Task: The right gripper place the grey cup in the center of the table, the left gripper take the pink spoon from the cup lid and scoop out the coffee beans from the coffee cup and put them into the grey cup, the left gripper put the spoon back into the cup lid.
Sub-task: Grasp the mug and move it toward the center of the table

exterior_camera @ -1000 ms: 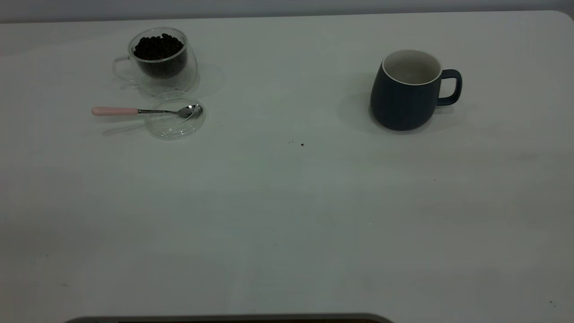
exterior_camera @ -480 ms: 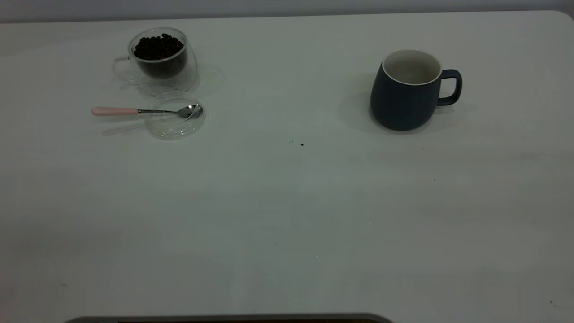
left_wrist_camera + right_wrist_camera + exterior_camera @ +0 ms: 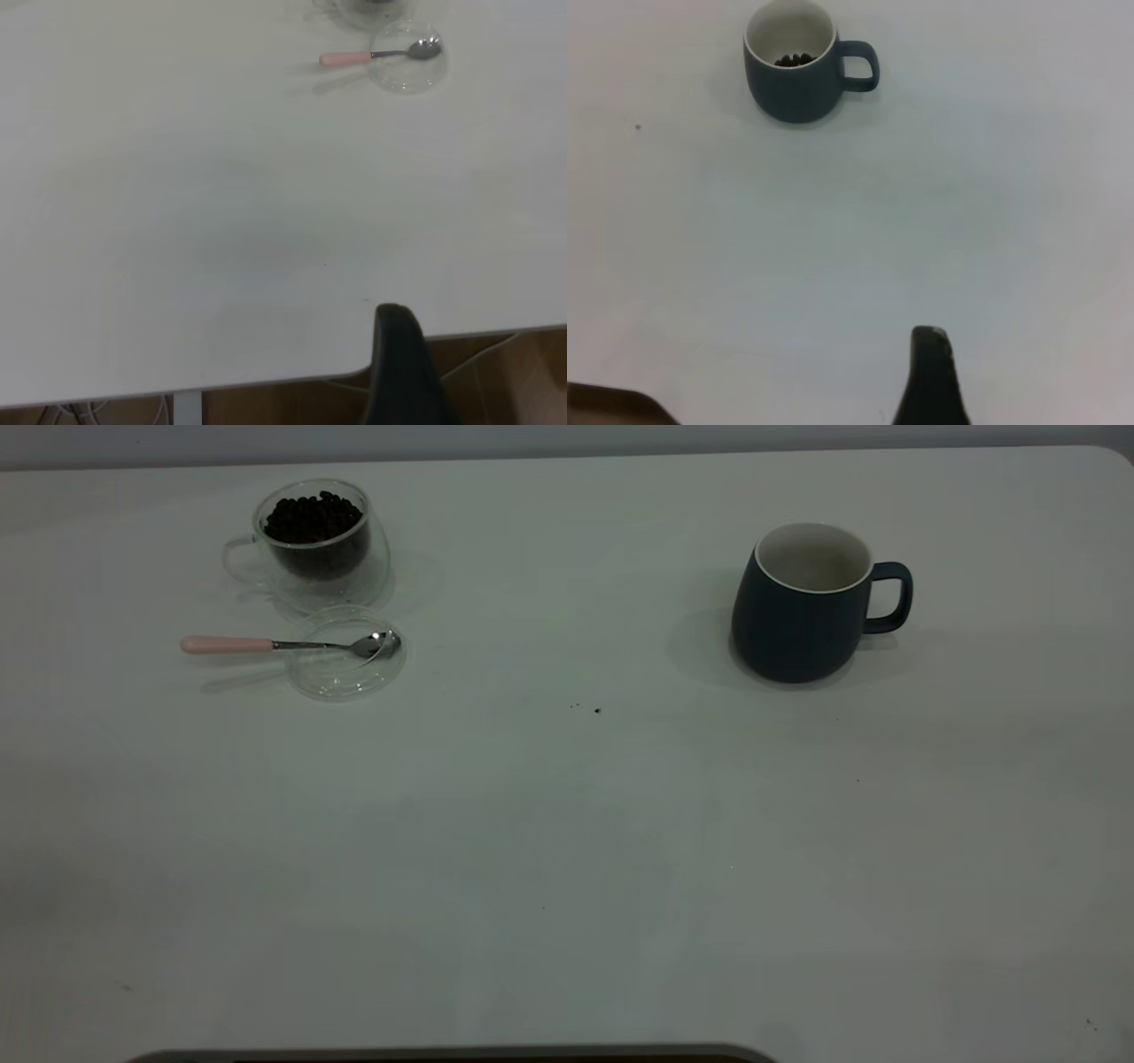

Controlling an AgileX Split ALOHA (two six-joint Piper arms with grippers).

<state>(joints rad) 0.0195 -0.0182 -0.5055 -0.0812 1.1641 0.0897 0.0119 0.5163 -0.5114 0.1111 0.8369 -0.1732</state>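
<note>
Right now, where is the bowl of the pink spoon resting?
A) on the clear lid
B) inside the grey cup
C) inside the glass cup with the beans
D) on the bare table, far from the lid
A: the pink spoon lies with its metal bowl on the clear lid, its handle sticking out over the table, in front of the glass cup.

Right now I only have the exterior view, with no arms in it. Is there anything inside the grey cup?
Observer: Yes. The right wrist view shows a few coffee beans at the bottom of the grey cup.
Operator: Where is the left claw?
Observer: The left claw is by the edge of the table, far from the pink spoon.
Operator: And the right claw?
Observer: The right claw is over bare table, well apart from the grey cup.
</note>
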